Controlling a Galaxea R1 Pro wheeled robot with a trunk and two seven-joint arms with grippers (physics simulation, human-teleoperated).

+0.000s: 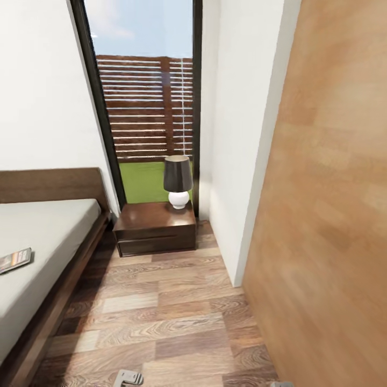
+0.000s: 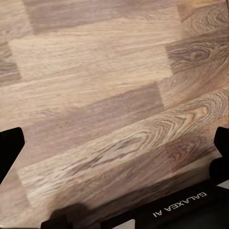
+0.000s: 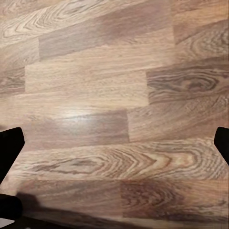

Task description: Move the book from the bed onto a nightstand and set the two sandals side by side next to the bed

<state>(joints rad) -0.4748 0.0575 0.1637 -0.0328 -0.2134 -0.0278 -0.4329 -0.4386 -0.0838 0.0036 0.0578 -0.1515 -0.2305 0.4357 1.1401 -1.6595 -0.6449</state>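
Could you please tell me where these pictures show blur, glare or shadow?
Head view: the light wooden panel at right is smeared; shadow darkens the wood-plank floor beside the dark-framed bed. Right wrist view: a pale sheen on the planks. Left wrist view: a dark shadow along the bottom.

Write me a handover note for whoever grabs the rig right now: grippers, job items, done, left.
Left gripper: open, empty, over bare wood floor.
Right gripper: open, empty, over floor too.
Book lies on the bed, near its edge.
Nightstand stands ahead by the window, beside the bed; a lamp sits at its back right, front of the top is free.
Done: nothing. Left: book to nightstand; find both sandals, pair them beside the bed.
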